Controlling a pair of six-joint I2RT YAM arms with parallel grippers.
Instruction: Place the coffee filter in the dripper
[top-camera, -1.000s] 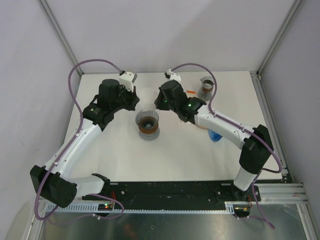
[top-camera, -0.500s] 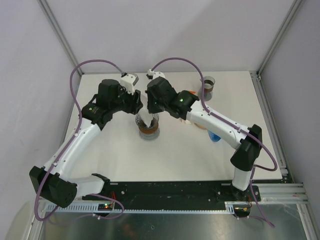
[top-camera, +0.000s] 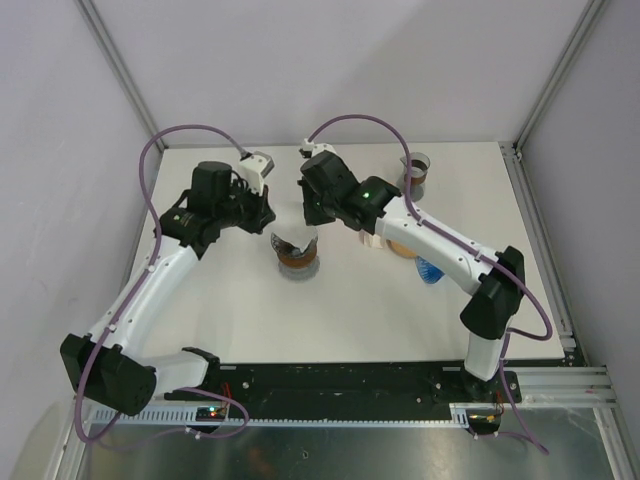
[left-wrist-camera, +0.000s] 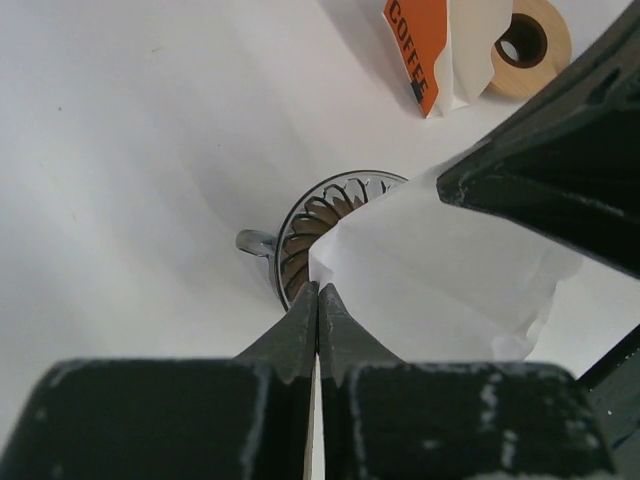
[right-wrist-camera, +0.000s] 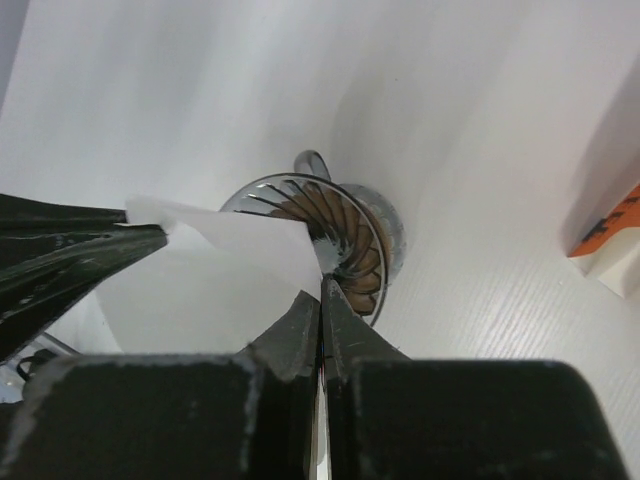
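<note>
White coffee filter (left-wrist-camera: 430, 290) now stretched over dripper (left-wrist-camera: 320, 207), mid-frame, clamped at opposite edges by left gripper (left-wrist-camera: 318, 300) and right gripper (right-wrist-camera: 322, 300) — latter just shifted slightly. Looks ready to lower.

We are wearing white tubular shells (top-camera: 152, 290) between black joint housings (top-camera: 212, 185), trailing looping purple cables (top-camera: 190, 127), and showing several small green lights (top-camera: 367, 193).

table (top-camera: 350, 320) white | orange-and-white COFFEE packet (left-wrist-camera: 425, 40) just beside tape roll (left-wrist-camera: 530, 40) | cup (top-camera: 416, 175) at 1 o'clock, far edge | blue object (top-camera: 430, 271) at 3 o'clock
</note>
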